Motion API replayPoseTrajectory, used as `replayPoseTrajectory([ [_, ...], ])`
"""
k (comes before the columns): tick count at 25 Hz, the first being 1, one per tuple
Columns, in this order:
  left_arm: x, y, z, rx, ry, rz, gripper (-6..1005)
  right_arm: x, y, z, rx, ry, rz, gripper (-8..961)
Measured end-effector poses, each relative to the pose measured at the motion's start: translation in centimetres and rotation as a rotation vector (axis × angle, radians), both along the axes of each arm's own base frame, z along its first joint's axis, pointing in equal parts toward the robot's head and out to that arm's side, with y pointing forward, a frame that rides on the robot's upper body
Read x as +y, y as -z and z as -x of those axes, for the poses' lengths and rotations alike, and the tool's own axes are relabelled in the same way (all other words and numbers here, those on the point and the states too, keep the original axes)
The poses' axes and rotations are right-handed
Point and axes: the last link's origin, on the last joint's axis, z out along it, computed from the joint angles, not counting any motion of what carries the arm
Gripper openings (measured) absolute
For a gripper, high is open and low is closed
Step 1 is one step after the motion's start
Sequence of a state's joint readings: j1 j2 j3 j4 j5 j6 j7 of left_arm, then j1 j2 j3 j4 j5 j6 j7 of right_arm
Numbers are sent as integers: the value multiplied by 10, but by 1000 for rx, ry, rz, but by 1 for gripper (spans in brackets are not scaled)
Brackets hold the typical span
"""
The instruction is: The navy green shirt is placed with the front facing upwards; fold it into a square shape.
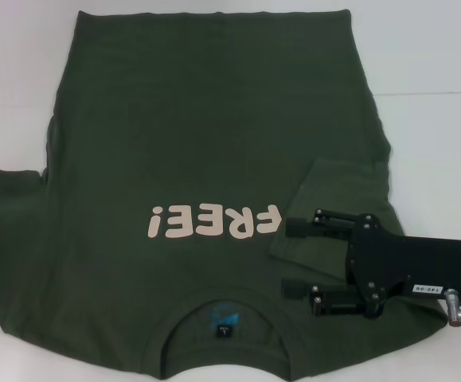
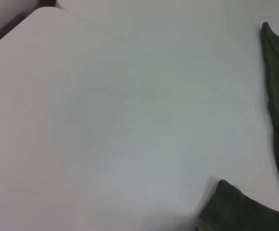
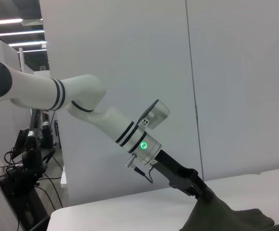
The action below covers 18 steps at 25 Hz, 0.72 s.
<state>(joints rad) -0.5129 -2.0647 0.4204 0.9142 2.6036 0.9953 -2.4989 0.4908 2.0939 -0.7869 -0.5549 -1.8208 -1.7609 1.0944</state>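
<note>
- The white table (image 1: 437,64) carries the work, with the cloth spread over most of what the head view shows.
- The navy green shirt (image 1: 206,135) lies flat and front up. Its long axis runs straight away from the robot, with the hem at the far edge and the collar (image 1: 226,306) nearest the body.
- The right sleeve (image 1: 334,199) is already turned inward and rests as a flap on the shirt's right side. The left sleeve (image 1: 7,199) is spread outward, so the left side looks like the half not yet folded.
- The right gripper (image 1: 298,257) hovers over the chest on the robot's right, right above the folded flap. Its jaws are spread wide and empty, pointing across the shirt toward the robot's left. The shirt's long axis lies square to that reach.
- The left gripper (image 3: 197,185) is out of the head view. In the right wrist view it meets a raised peak of green cloth at the table's edge, though whether it holds that cloth cannot be told. Judging by the spread sleeve, this arm is the nearer one for the next fold.
- The cream "FREE!" lettering (image 1: 214,221) reads upside down from the robot, which confirms the collar end points home.
</note>
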Motion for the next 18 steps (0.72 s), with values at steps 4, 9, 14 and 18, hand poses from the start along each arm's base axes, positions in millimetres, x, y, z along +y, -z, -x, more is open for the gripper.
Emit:
replayPoseTrajectory([
  [4, 0, 0, 0, 0, 0, 0, 328, 0, 0, 0, 0, 0, 0, 835],
  [9, 0, 0, 0, 1, 0, 1, 124, 0, 0, 0, 0, -2, -1, 835],
  [14, 0, 0, 0, 9, 8, 6, 22, 0, 0, 0, 0, -1, -2, 835],
  [18, -2, -7, 0, 37, 16, -8, 2, -1, 0, -1, 1, 1, -1, 835],
])
